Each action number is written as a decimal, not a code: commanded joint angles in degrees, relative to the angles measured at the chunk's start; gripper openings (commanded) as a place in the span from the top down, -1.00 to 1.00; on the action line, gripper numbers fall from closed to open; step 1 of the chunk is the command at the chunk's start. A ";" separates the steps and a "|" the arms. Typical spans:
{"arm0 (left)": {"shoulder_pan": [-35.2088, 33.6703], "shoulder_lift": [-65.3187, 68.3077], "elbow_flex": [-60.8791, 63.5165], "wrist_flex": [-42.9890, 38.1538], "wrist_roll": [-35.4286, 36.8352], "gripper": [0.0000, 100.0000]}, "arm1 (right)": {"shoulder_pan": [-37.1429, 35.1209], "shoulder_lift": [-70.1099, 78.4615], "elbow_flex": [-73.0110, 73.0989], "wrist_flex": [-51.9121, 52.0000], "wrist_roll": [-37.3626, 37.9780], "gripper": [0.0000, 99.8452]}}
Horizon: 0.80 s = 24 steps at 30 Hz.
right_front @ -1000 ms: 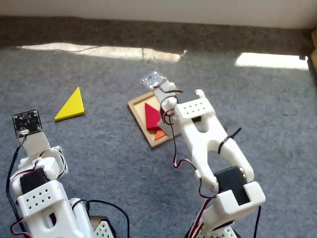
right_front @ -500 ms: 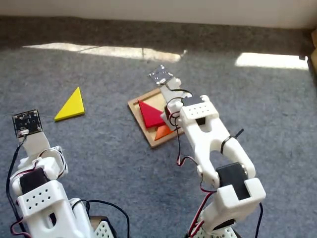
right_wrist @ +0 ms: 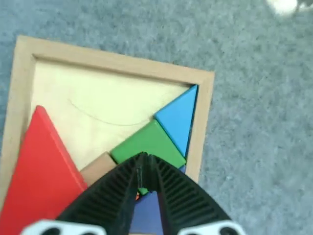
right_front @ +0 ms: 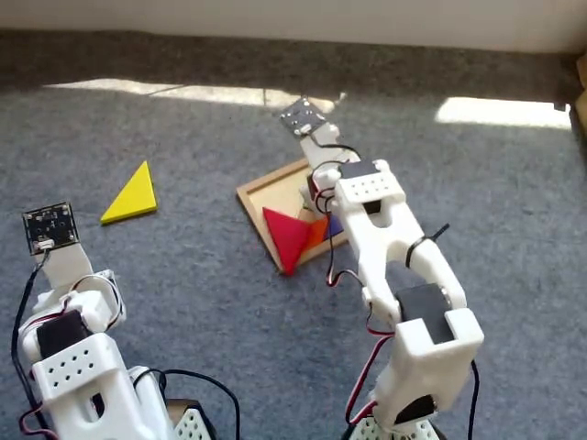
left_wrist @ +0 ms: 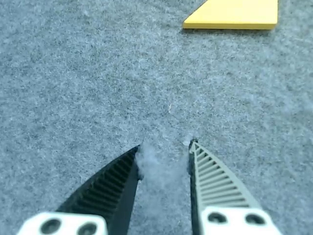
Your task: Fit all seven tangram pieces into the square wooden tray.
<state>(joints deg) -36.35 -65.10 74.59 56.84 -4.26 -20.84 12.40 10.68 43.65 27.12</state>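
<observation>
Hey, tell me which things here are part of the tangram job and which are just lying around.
Part of the job: wooden tray, red triangle, orange piece, green square, light blue triangle, yellow triangle outside the tray, right end effector over the tray.

Just lying about: grey carpet, black cable.

Grey carpet [right_front: 183, 275] covers the whole surface. A yellow triangle [right_front: 133, 194] lies flat on it at centre left. The wooden tray [right_front: 266, 183] sits mid-frame, turned askew. Sunlit patches [right_front: 500, 111] cross the upper part.
</observation>
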 commanded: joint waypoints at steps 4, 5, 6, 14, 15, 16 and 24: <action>-0.40 -0.75 -0.13 -0.88 0.35 0.68 | -2.59 -11.30 -2.07 12.97 0.26 0.99; -0.40 -0.75 -0.13 -0.88 0.35 0.68 | -3.56 -12.09 -2.07 14.81 0.26 0.99; -0.40 -0.75 -0.13 -0.88 0.35 0.68 | -4.53 -12.70 -2.07 16.57 0.26 0.99; -0.48 -0.75 -0.13 -0.88 0.35 0.68 | -11.56 -13.23 1.80 22.20 0.26 0.99; -0.48 -0.75 -0.13 -0.88 0.35 0.68 | -11.56 -13.23 2.68 22.20 0.26 0.99; -0.48 -0.75 -0.13 -0.88 0.35 0.68 | -11.38 -13.23 3.38 22.20 0.26 0.99; -0.48 -0.75 -0.13 -0.88 0.35 0.68 | -9.45 -13.23 8.75 22.37 0.79 0.99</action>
<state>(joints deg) -36.35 -65.10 74.59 56.84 -4.26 -30.77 2.73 19.03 65.89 27.21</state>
